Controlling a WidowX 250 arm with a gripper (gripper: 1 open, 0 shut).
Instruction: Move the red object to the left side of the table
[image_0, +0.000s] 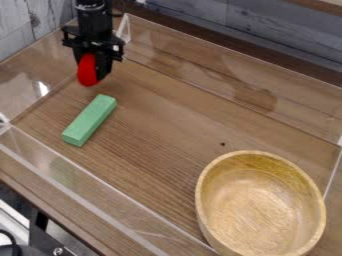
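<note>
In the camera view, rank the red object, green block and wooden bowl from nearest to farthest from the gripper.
1. red object: between the gripper's fingers, far left.
2. green block: just in front, left side.
3. wooden bowl: near right corner.

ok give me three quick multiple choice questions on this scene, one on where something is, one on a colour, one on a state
1. Where is the wooden bowl?
A. near right corner of the table
B. far left corner
C. under the gripper

2. What colour is the flat block?
A. blue
B. green
C. yellow

3. What is the gripper doing?
A. hanging empty over the bowl
B. resting on the block
C. closed around the red object

Answers: 1 A, it fills the lower right; 2 B, plainly green; 3 C, the fingers flank the red toy.
</note>
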